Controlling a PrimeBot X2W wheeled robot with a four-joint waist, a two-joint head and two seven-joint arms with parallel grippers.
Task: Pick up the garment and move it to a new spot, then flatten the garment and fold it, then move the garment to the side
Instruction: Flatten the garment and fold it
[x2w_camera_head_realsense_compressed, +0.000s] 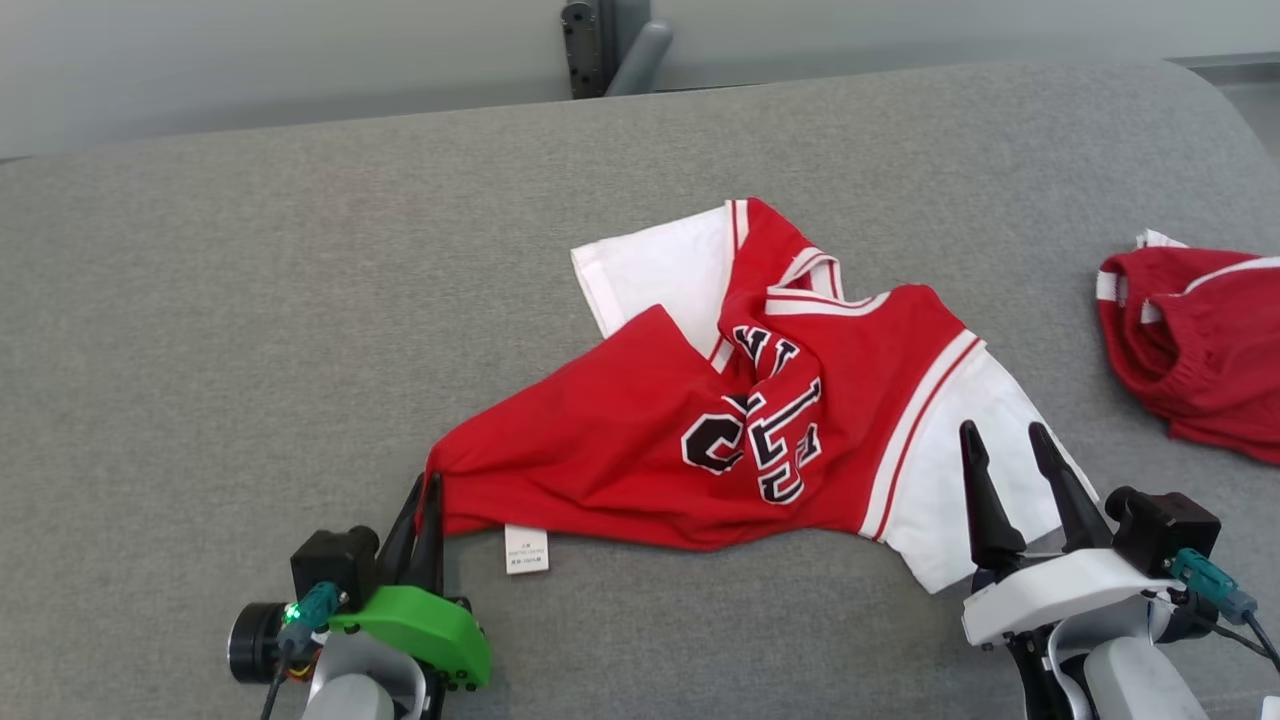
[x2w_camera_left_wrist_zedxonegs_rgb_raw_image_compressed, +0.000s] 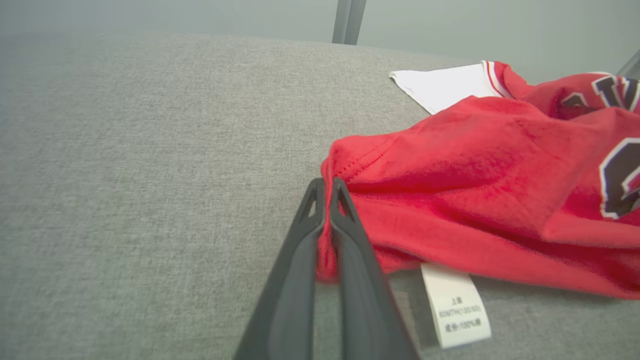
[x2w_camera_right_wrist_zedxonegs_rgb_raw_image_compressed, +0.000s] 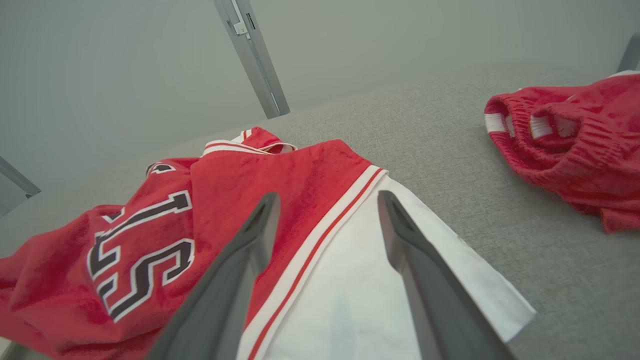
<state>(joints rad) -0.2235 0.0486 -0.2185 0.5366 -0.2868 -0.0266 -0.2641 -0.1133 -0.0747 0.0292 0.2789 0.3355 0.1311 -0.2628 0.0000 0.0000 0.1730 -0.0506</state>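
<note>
My left claw (x2w_camera_head_realsense_compressed: 427, 482) is closed tight on the lower corner of the red and white shirt (x2w_camera_head_realsense_compressed: 620, 440), just beside its white label (x2w_camera_head_realsense_compressed: 526, 548). The shirt lies crumpled in the middle of the grey worktop (x2w_camera_head_realsense_compressed: 250, 300). My right claw (x2w_camera_head_realsense_compressed: 1004, 432) stands wide apart over the white sleeve (x2w_camera_head_realsense_compressed: 935, 510), gripping nothing. At the far right lie red shorts (x2w_camera_head_realsense_compressed: 1190, 340), apart from the shirt.

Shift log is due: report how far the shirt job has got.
Done: lifting and moving it; the shirt lies rumpled on the grey surface.
In hand: the flattening. The left gripper is shut on its red corner; the right gripper stands open over the white sleeve.
Left: folding, setting it aside.
</note>
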